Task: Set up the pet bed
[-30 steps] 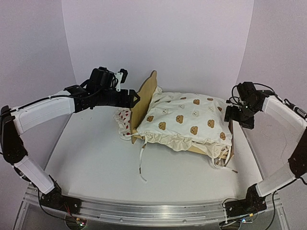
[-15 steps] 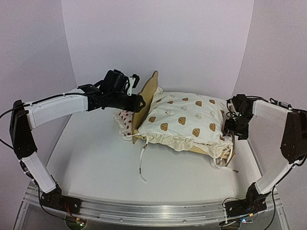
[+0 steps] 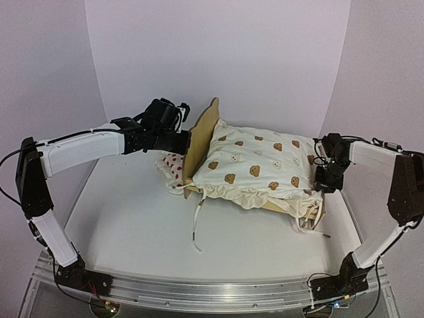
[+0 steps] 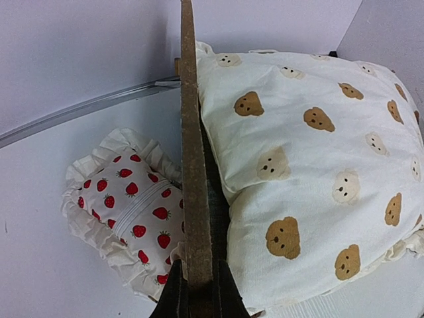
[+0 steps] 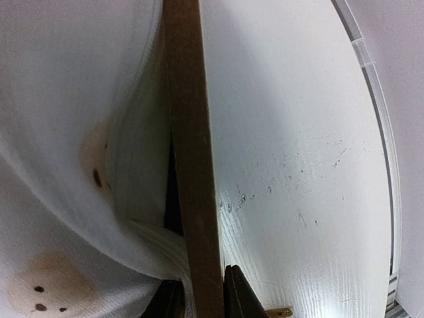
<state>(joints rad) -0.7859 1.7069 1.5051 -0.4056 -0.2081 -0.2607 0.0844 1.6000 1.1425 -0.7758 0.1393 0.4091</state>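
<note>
Left end effector (image 3: 187,141): clamped on the headboard edge of the bed (image 3: 202,129).
Right end effector (image 3: 326,180): fingers to either side of the foot-end board, closing on it.
Bed: mid-worktop (image 3: 132,218), nearer the far edge, headboard toward the left edge, foot toward the right.
Cushion (image 3: 255,165): bear-print, lying in the bed, ties trailing toward the near edge.
Pillow (image 3: 172,165): strawberry-print, on the worktop against the headboard's outer side.

Open worktop (image 3: 126,225) lies at seven o'clock of the pet bed (image 3: 204,122); strawberry pillow (image 3: 172,169) blocks nine, bear-print cushion (image 3: 258,165) covers the top.
</note>
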